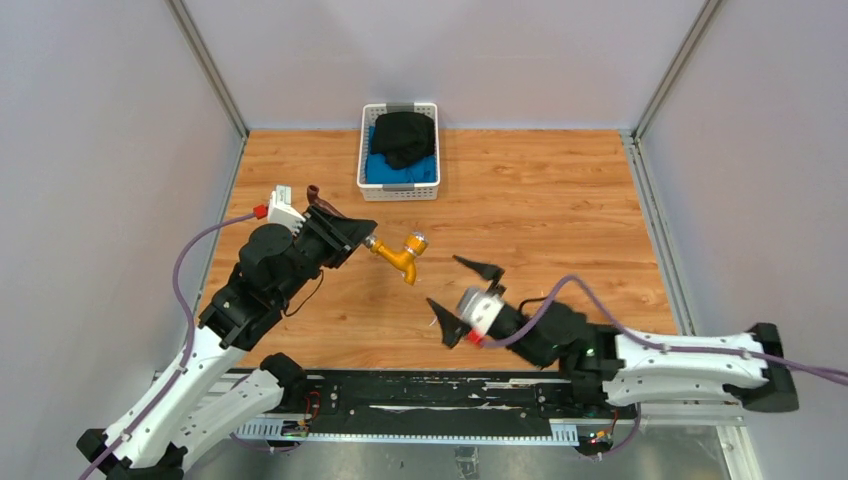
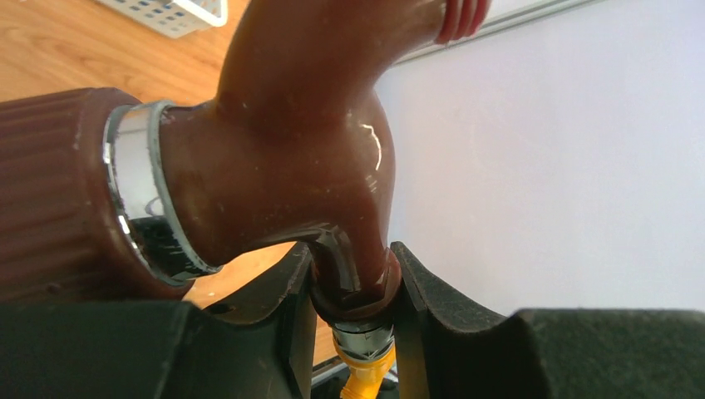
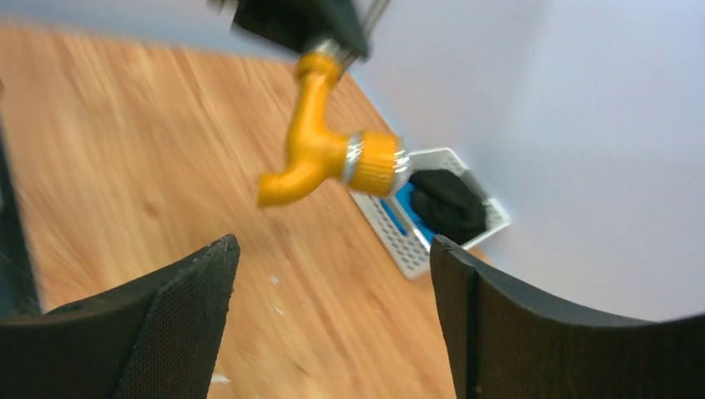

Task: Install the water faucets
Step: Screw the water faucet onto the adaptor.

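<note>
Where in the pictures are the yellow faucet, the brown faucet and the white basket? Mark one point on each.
yellow faucet (image 1: 398, 257): top external view, on its bent body.
brown faucet (image 2: 291, 150): left wrist view, on its curved body.
white basket (image 1: 398, 191): top external view, on its near wall.

Wooden table (image 1: 560, 200): white basket (image 1: 363, 150) is set at table's far edge; black cloth (image 1: 405, 138), blue cloth (image 1: 385, 170) are held inside.
</note>
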`<control>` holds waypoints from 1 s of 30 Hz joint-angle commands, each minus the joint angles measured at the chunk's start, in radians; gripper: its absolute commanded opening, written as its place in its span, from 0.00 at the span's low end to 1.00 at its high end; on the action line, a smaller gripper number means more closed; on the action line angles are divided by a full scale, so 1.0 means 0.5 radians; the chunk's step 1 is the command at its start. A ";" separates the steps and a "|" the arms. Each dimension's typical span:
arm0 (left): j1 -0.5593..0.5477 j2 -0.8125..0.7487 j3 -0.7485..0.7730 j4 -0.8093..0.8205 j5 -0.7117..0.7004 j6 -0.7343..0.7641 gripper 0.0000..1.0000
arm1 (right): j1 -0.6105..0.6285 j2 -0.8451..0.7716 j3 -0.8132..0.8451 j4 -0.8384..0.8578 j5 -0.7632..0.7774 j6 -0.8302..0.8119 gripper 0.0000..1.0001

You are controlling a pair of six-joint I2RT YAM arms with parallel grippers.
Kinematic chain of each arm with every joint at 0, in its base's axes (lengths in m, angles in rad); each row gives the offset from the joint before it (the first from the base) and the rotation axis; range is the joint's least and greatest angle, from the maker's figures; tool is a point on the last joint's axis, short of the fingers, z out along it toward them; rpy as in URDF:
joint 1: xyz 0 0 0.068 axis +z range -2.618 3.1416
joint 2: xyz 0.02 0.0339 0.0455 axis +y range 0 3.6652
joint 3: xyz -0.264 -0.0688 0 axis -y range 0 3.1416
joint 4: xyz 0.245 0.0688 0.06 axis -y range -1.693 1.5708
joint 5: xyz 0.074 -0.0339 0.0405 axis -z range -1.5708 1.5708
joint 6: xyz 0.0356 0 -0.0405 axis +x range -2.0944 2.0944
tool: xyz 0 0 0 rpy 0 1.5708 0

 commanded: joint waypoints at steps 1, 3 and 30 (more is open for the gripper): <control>0.008 0.049 0.153 -0.247 -0.134 0.021 0.00 | 0.306 0.265 -0.392 1.068 0.728 -1.574 0.85; 0.006 0.065 0.169 -0.276 -0.144 0.023 0.00 | 0.343 0.381 -0.534 1.492 0.650 -1.884 0.87; 0.006 0.050 0.133 -0.167 0.008 0.029 0.00 | 0.208 1.693 -0.180 2.730 0.624 -2.685 0.53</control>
